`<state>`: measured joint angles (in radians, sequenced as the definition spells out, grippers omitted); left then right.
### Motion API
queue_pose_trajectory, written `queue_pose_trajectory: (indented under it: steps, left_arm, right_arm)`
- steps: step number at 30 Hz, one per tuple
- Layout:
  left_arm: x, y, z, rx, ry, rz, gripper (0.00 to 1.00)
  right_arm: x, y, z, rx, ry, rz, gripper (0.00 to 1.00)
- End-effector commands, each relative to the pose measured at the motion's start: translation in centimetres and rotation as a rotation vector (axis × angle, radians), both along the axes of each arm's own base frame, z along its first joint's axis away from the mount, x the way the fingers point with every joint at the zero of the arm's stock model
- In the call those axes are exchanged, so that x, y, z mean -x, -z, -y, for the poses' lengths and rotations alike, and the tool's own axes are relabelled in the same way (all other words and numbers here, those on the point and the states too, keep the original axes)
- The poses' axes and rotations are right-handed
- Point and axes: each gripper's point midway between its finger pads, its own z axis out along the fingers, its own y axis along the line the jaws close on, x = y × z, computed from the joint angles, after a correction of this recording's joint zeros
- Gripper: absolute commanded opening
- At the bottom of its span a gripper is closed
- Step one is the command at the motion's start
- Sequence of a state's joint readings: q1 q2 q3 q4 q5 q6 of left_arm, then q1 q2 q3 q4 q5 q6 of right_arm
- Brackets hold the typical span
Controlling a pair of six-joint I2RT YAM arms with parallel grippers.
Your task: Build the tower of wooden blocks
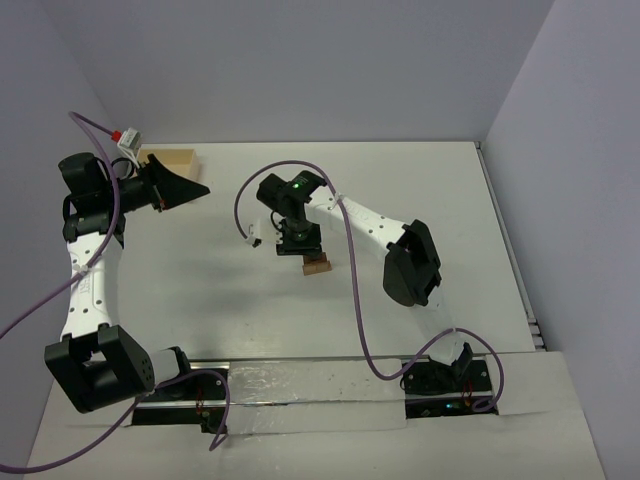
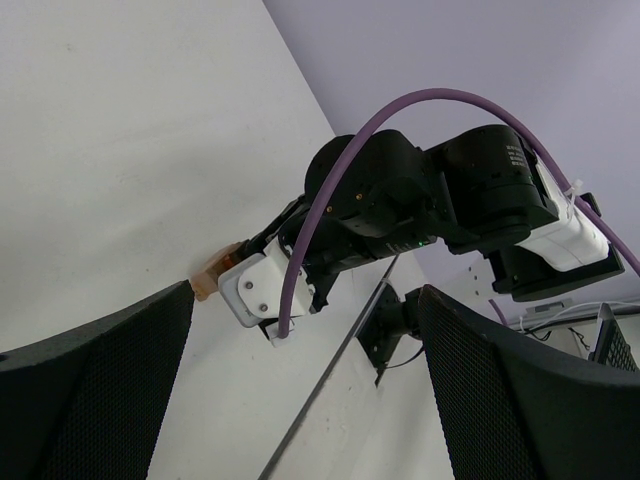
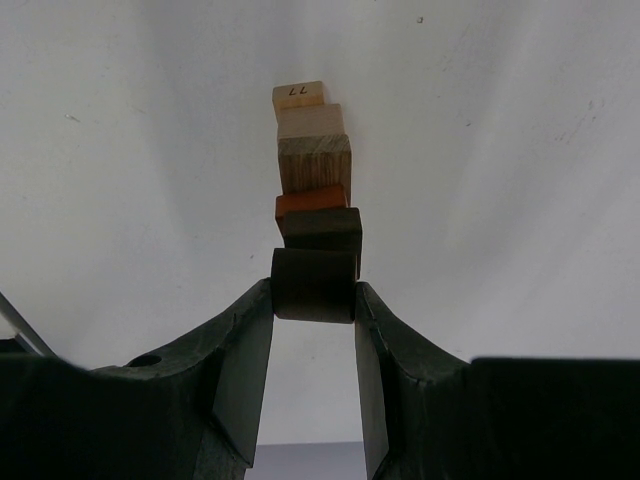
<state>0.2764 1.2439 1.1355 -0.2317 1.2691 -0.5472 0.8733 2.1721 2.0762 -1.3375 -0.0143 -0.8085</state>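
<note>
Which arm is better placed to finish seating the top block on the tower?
Right. The right gripper is shut on the dark block at the top of the wood block tower; the left gripper hangs open far off to the left.

The wood block tower [image 3: 314, 190] is running through pale tan, cream, grey-streaked grain, orange-red and dark brown. Its farthest pale piece is carrying small dark printed digits, and the nearest block [image 3: 314, 282] is looking almost black. The right gripper [image 3: 314, 296] is showing matte black fingers [image 3: 243, 370]. The left gripper [image 2: 307, 290] is showing black fingers [image 2: 90, 390] with a fine mesh pattern. The desk [image 3: 120, 150] is looking white, a cable [image 2: 335, 190] is showing purple, and the box [image 1: 172, 157] at the far left is showing pale tan.
</note>
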Motion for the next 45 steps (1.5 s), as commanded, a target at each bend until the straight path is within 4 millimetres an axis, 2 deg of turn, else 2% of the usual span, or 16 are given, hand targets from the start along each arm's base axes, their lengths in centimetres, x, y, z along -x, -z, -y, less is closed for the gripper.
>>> queue_pose_trajectory:
  steps: [1,6,9,13,17,25,27,30,32,35,37,40,43,44,45]
  left_arm:
    - [0.7,-1.1,0.1,-0.005,0.02,0.057,0.99]
    - [0.6,-1.1,0.0,-0.005,0.019,0.059,0.99]
    - [0.6,-1.1,0.0,-0.005,0.02,0.059,0.99]
    - [0.5,-1.1,0.0,-0.005,0.019,0.057,0.99]
    - [0.5,-1.1,0.0,-0.005,0.019,0.058,0.99]
    - [0.5,-1.1,0.0,-0.007,0.021,0.06,0.99]
    - [0.4,-1.2,0.0,-0.011,0.018,0.063,0.99]
    - [0.2,-1.2,-0.3,-0.039,0.001,0.071,0.99]
    - [-0.3,-1.2,-0.6,-0.08,-0.037,0.069,0.99]
    - [-2.0,-0.6,-2.0,-0.211,-0.138,0.059,0.99]
    - [-2.9,1.0,-2.9,-0.312,-0.219,0.011,0.99]
    - [-3.6,2.5,-3.3,-0.435,-0.266,0.03,0.99]
    - [-4.2,5.2,-2.1,-0.573,-0.272,0.007,0.99]
    - [-4.2,5.3,-2.1,-0.577,-0.272,0.006,0.99]
    - [-4.5,6.4,-2.0,-0.64,-0.276,-0.012,0.99]
  right_arm:
    - [1.3,-0.5,1.2,0.073,-0.017,-0.043,0.21]
    - [1.2,-0.4,1.2,0.075,-0.019,-0.045,0.24]
    - [1.3,-0.4,1.2,0.075,-0.022,-0.045,0.29]
    - [1.2,-0.4,1.1,0.072,-0.023,-0.042,0.43]
    - [1.2,-0.6,1.0,0.069,-0.025,-0.039,0.61]
    - [1.1,-1.1,1.0,0.077,-0.031,-0.009,0.84]
    - [1.0,-1.6,0.9,0.068,-0.029,0.005,0.94]
    - [0.8,-3.9,0.1,0.0,-0.016,0.044,0.99]
    - [0.9,-6.4,-0.7,-0.091,-0.004,0.064,1.0]
    - [0.9,-10.3,-1.2,-0.243,0.044,0.099,1.0]
    - [0.8,-12.8,-1.0,-0.351,0.087,0.112,1.0]
    - [0.5,-14.7,0.6,-0.422,0.152,0.117,1.0]
    - [-1.6,-16.9,4.6,-0.521,0.298,0.131,1.0]
    - [-2.7,-17.8,6.0,-0.548,0.352,0.16,1.0]
    - [-3.7,-18.0,8.0,-0.615,0.442,0.134,1.0]
